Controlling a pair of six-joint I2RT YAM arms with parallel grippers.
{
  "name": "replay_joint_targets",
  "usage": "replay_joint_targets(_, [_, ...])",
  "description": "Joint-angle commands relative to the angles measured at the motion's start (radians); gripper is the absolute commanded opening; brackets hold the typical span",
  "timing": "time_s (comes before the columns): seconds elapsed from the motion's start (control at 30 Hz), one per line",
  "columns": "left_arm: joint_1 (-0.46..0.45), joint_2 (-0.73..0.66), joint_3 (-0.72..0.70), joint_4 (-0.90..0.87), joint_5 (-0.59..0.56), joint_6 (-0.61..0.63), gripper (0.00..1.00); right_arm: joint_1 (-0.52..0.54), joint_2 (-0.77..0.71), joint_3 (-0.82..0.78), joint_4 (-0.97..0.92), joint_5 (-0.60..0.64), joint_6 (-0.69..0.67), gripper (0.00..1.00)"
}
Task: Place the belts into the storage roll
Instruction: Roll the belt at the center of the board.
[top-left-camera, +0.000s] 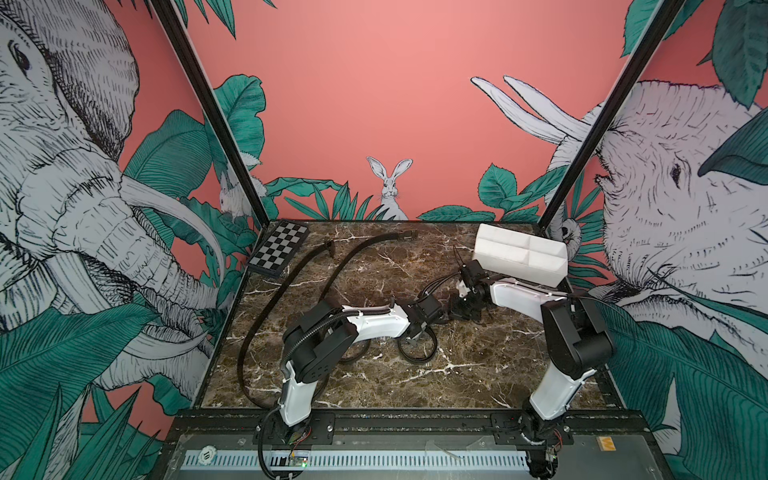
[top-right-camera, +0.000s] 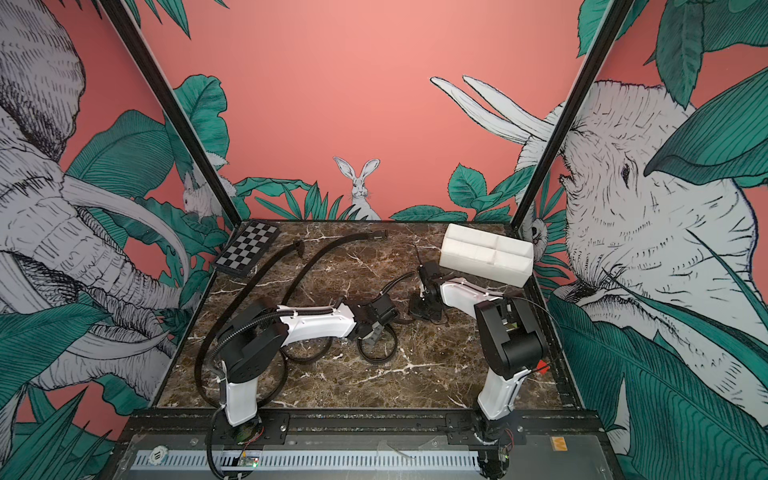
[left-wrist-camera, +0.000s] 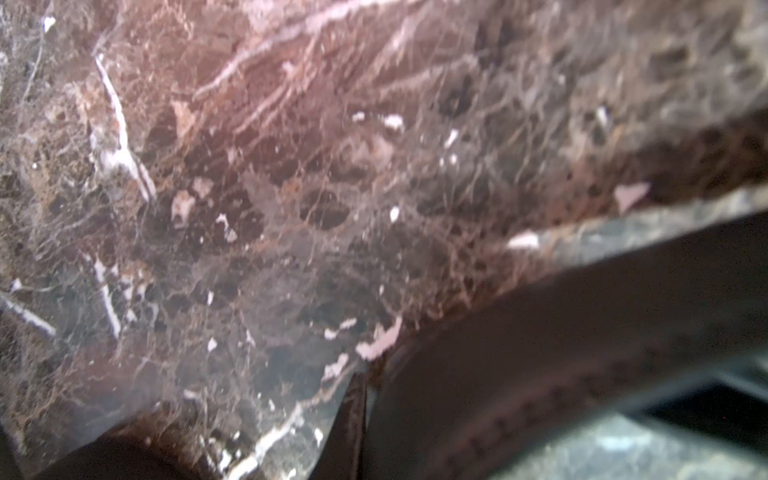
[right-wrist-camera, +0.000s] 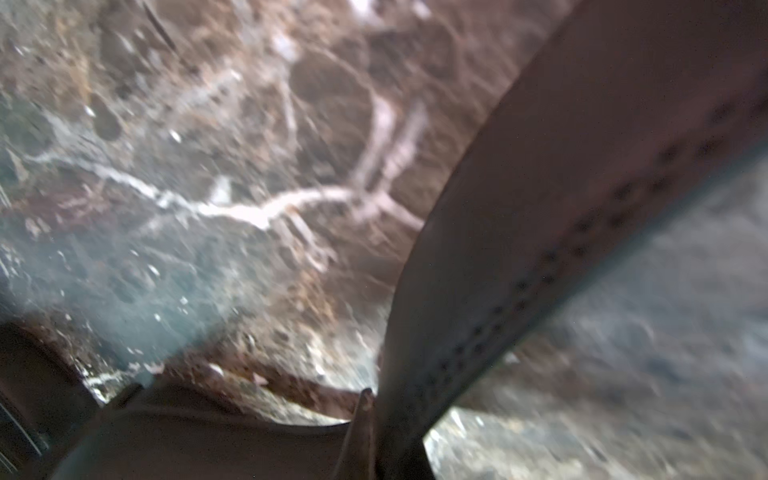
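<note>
Two belts lie stretched over the marble, one (top-left-camera: 353, 253) curving from the back middle, another (top-left-camera: 266, 307) running down the left side. A coiled belt (top-left-camera: 417, 353) sits in the middle, its loops partly under my left arm. My left gripper (top-left-camera: 415, 334) is down at this coil, and in the left wrist view it (left-wrist-camera: 370, 415) is shut on a stitched strap (left-wrist-camera: 540, 332). My right gripper (top-left-camera: 459, 307), just right of it, is shut on a strap with punched holes (right-wrist-camera: 519, 208). The storage roll (top-left-camera: 515, 266) stands at the back right, its compartments bare.
A black-and-white checkerboard (top-left-camera: 279, 249) lies at the back left corner. Black frame posts rise from both back corners. The left arm's ribbed cable hose (top-left-camera: 307, 328) arches over its elbow. A black rail (top-left-camera: 415, 419) runs along the table's front edge.
</note>
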Motion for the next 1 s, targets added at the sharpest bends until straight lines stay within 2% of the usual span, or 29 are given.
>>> replay_joint_targets(0.0, [0.069,0.096,-0.051,-0.059,0.052,-0.047,0.14,-0.053,-0.043,-0.081,-0.105,0.083,-0.018,0.0])
replay_joint_targets(0.1, [0.091,0.115,-0.035,-0.056,0.067,-0.035,0.14,-0.08,-0.062,-0.108,-0.116,0.083,-0.034,0.0])
replay_joint_targets(0.2, [0.107,0.148,-0.011,-0.085,0.073,-0.024,0.22,-0.102,-0.078,-0.116,-0.137,0.094,-0.049,0.0])
replay_joint_targets(0.3, [0.116,0.151,-0.034,-0.078,0.093,-0.028,0.23,-0.122,-0.095,-0.115,-0.155,0.111,-0.056,0.0])
replay_joint_targets(0.53, [0.133,0.149,-0.109,-0.064,0.113,-0.036,0.23,-0.15,-0.081,-0.084,-0.191,0.129,-0.082,0.0])
replay_joint_targets(0.87, [0.15,0.204,-0.1,-0.07,0.106,-0.022,0.22,-0.169,-0.115,-0.134,-0.22,0.144,-0.095,0.0])
replay_joint_targets(0.97, [0.15,0.204,-0.101,-0.082,0.11,-0.007,0.24,-0.171,-0.12,-0.14,-0.226,0.144,-0.095,0.0])
